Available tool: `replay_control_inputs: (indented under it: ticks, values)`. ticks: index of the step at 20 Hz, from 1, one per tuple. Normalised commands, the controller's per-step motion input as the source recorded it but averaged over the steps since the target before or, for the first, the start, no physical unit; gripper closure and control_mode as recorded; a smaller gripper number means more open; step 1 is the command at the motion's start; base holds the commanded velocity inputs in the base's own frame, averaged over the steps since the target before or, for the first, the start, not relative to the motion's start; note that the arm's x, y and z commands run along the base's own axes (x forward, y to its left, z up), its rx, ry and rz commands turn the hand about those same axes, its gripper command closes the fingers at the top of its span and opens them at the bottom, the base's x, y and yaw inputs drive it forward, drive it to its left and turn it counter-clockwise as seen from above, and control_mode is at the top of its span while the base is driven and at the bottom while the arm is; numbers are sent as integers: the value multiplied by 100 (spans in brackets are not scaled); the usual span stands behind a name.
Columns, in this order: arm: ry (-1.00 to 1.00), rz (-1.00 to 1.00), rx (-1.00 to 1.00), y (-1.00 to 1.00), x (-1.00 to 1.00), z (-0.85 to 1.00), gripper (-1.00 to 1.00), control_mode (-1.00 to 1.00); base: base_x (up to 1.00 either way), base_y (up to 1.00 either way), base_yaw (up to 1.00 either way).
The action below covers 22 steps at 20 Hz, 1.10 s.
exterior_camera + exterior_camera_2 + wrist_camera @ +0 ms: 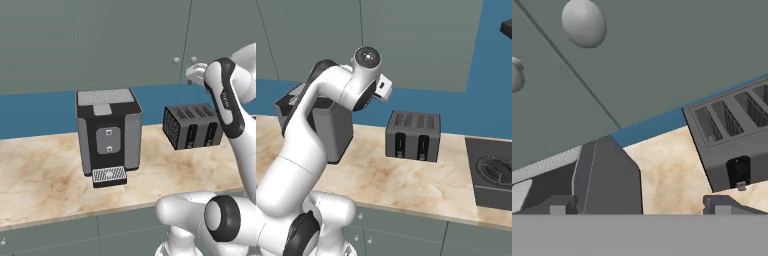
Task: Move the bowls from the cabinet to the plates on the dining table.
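Note:
The cabinet [125,40] hangs above the worktop with its tall grey-green doors shut, so the bowls are hidden. My gripper [194,75] is raised just below the two round door knobs [176,60], close to the door seam. In the hand view the cabinet doors [662,65] are near, with one knob [583,22] at the top left. My gripper [639,206] is open, its fingertips [559,205] wide apart with nothing between them. From the right base view the hand [384,89] points at the cabinet [416,45]. The plates and the dining table are out of view.
A dark coffee machine [109,132] and a black toaster [192,126] stand on the marble worktop [45,175] below the cabinet, against a blue strip. A stove burner [493,172] lies to the right of the toaster [413,136]. Drawers with small knobs run under the worktop.

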Motion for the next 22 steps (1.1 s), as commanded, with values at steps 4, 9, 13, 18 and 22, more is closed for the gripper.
replay_control_inputs:
  ticks: [4,9,13,18,22]
  values:
    - [-4,-5,4,-3,13,22,-100,-100,0,0,0]
    - [-2,-4,4,-5,14,20,-100,-100,0,0,0]
    - [-1,-4,4,-9,14,18,-100,-100,0,0,0]
    - [-1,-4,3,-9,16,15,-100,-100,0,0,0]
    - [-3,-3,3,-5,16,14,-100,-100,0,0,0]
